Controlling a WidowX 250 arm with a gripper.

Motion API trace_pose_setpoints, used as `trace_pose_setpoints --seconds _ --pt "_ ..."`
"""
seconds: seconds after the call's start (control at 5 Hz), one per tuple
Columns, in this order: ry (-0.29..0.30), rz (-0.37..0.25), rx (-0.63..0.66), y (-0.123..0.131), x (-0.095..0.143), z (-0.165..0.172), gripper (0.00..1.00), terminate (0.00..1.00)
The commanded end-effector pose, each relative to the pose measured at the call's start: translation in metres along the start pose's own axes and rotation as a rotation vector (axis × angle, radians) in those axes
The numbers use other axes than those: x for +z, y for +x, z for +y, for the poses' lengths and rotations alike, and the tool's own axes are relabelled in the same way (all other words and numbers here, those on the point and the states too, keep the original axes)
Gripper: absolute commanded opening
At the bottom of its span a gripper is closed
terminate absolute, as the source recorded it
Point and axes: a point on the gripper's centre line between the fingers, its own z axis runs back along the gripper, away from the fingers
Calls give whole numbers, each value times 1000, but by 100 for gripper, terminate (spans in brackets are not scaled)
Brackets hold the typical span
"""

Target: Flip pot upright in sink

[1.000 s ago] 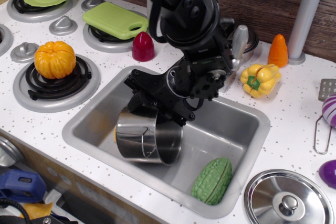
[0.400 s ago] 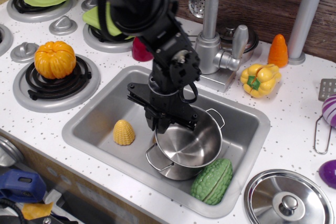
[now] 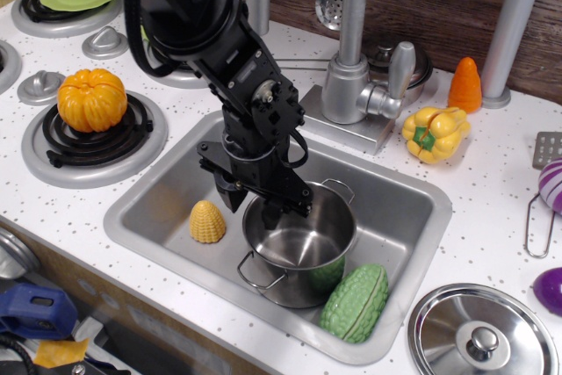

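My gripper is open about the far-left rim of the pot [image 3: 299, 241], which stands upright in the sink [image 3: 154, 208]. Next, I judge, lift clear.

The pot [image 3: 299, 246] is sitting upright in the sink [image 3: 149, 208] (mouth up). The corn [image 3: 207, 221] is lying left of it, the gourd [image 3: 356, 302] touching its right.

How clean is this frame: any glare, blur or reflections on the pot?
The single observation view is sharp and evenly lit: the pot shows soft highlights and mirrors the green gourd; the gripper casts only a faint shadow in the sink.
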Motion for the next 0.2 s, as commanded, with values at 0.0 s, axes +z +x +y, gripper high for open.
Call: trace_pose_setpoints --seconds 0.0 --pt "-1 -59 6 11 12 2 100 100"
